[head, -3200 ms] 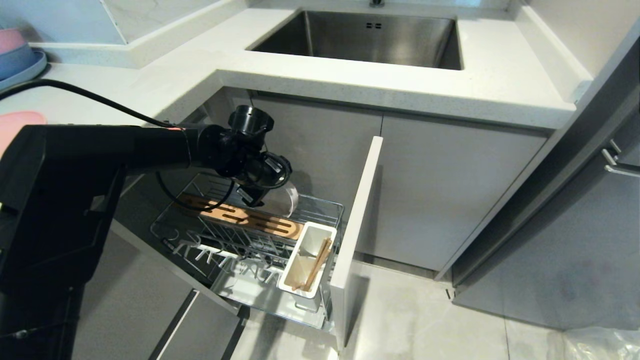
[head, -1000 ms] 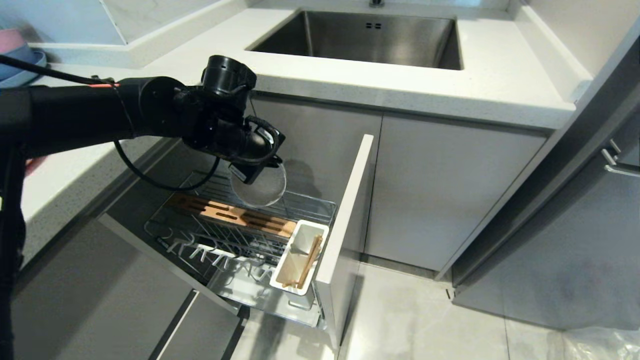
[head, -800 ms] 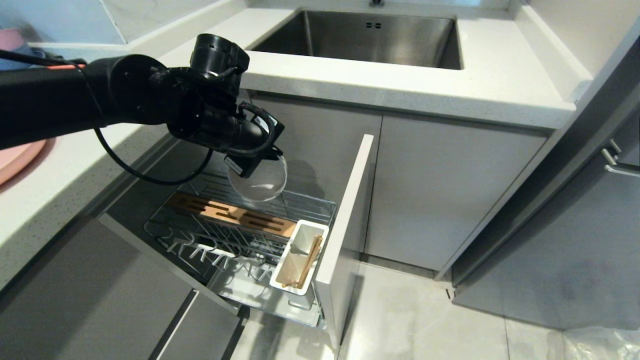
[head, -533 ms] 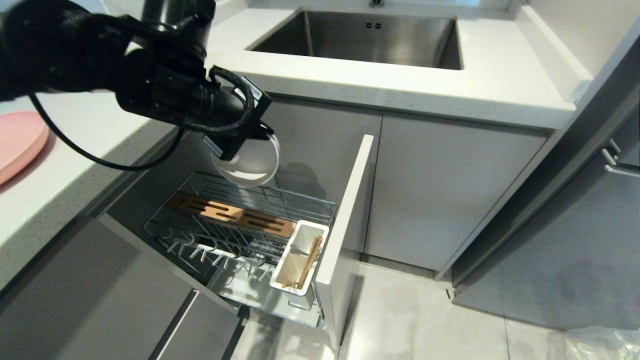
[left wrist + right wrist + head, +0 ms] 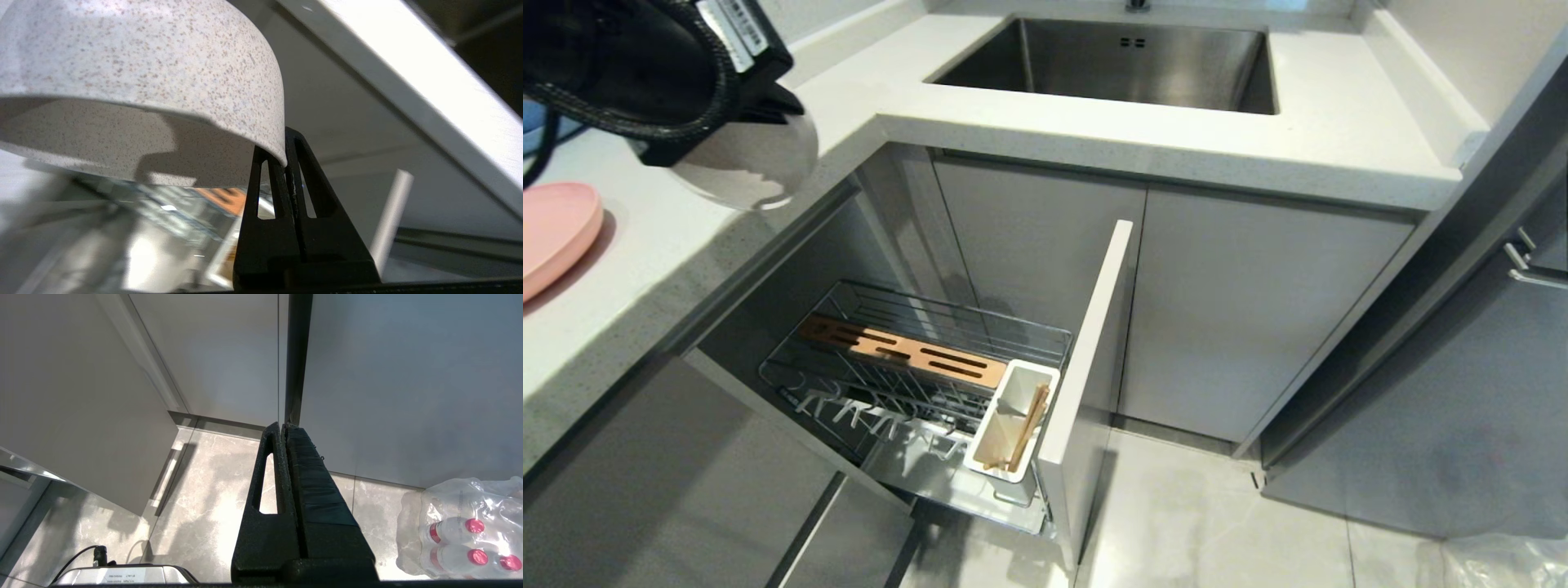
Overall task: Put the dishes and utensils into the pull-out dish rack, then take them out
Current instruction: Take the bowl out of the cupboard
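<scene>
One end effector – the left – grips the bowl by its rim over the left worktop; right end effector clenched, empty – near the floor.

Head camera looked steeply down on the bench and pull-out dish rack. Left wrist camera sat very near the bowl, glimpsing that same rack blurred beyond. Right wrist camera faced the floor, sharing the drawer front and cabinets with the head camera.
</scene>
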